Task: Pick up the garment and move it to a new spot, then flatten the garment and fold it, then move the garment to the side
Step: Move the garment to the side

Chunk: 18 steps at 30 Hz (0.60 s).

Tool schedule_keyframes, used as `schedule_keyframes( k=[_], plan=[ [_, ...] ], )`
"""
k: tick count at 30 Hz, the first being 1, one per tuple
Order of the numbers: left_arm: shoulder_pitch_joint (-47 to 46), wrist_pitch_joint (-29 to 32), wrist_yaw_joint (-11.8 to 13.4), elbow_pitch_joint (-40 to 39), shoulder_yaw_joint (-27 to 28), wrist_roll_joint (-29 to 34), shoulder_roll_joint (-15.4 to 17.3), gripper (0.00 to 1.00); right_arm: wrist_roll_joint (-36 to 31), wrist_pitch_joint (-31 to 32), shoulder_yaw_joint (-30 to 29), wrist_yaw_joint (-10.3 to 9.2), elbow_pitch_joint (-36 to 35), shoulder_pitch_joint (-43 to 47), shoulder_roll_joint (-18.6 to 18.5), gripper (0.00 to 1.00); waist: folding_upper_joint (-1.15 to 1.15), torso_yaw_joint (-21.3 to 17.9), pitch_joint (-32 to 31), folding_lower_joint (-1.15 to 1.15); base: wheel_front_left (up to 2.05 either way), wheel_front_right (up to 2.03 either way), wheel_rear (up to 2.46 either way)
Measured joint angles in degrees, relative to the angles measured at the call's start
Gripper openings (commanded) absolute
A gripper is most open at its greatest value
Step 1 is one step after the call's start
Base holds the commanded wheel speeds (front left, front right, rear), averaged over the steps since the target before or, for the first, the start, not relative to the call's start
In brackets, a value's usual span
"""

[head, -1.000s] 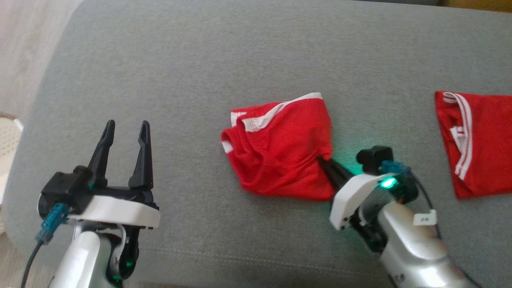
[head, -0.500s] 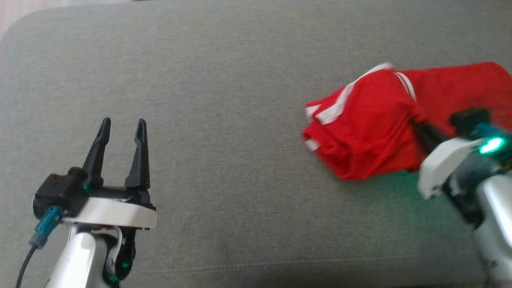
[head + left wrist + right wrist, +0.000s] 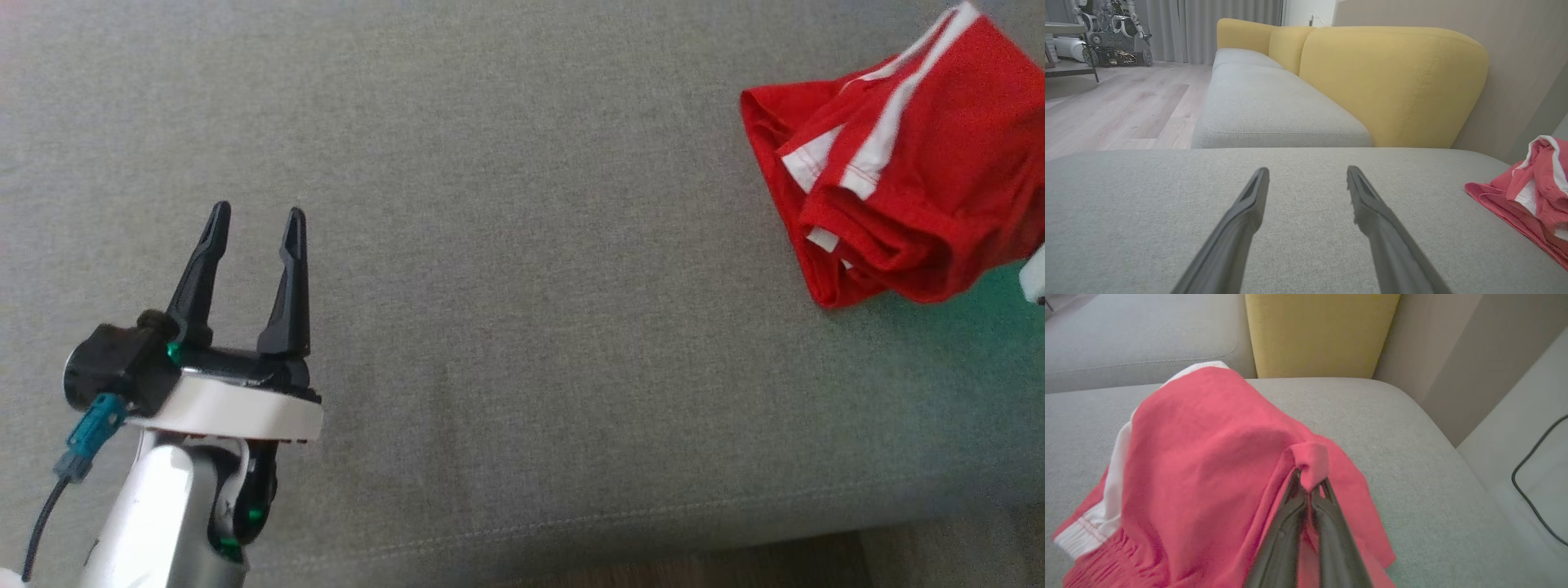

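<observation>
- Head view: grey sofa cushion across the whole frame, front seam along the bottom edge.
- At lower left, left gripper over the cushion's front-left part; fingers apart, nothing between them.
- At upper right, red garment, bunched, toward the cushion's right side and cut by the frame edge. White stripes across its top fold. Well apart from the left gripper.
- Green glow on the cushion just below the garment.
- Left wrist view: both fingers splayed, pointing low over bare cushion toward its far edge. Garment at the right edge of the view, crumpled, lower folds on the cushion, white trim showing.
- Beyond the far edge: yellow backrest, second grey seat, wood floor off to the left.
- Right wrist view: right gripper, fingers together, clamped on a small pinch of the garment's red cloth.
- Rest of the garment draped down and left from that pinch; white stripe at lower left.
- Pinched fold raised above the cushion; lower folds resting or clear, cannot tell.
- Near the cushion's far corner: yellow backrest behind, pale wall beside it, black cable on the pale ground at right.
</observation>
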Motion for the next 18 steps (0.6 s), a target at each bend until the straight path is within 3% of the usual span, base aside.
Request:
schedule_keyframes(
  k=[7,16,17,18],
  plan=[
    [-0.5,0.0,-0.6,0.0,-0.6,0.0,1.1,1.00,1.3,-1.5,-10.5,0.00,3.4,-0.3,6.7,0.00,0.00,-1.8,2.4,0.00,0.00,0.00,0.00],
    [-3.5,1.2,-1.5,-1.2,-1.2,0.4,2.7,1.00,0.4,-3.7,-12.7,0.00,9.8,-7.5,9.8,0.02,0.00,-4.7,6.0,0.00,0.00,0.00,0.00],
    [-3.6,1.5,-1.5,-1.3,-1.2,0.6,2.8,1.00,-0.1,-4.1,-12.7,0.00,10.6,-8.0,9.9,0.38,0.00,-4.9,6.2,0.00,0.00,0.00,0.00],
    [-3.6,1.5,-1.5,-1.3,-1.2,0.8,2.9,1.00,-0.3,-4.3,-12.7,0.00,11.1,-8.4,10.1,0.89,0.00,-5.0,6.4,0.00,0.00,0.00,0.00]
  ],
)
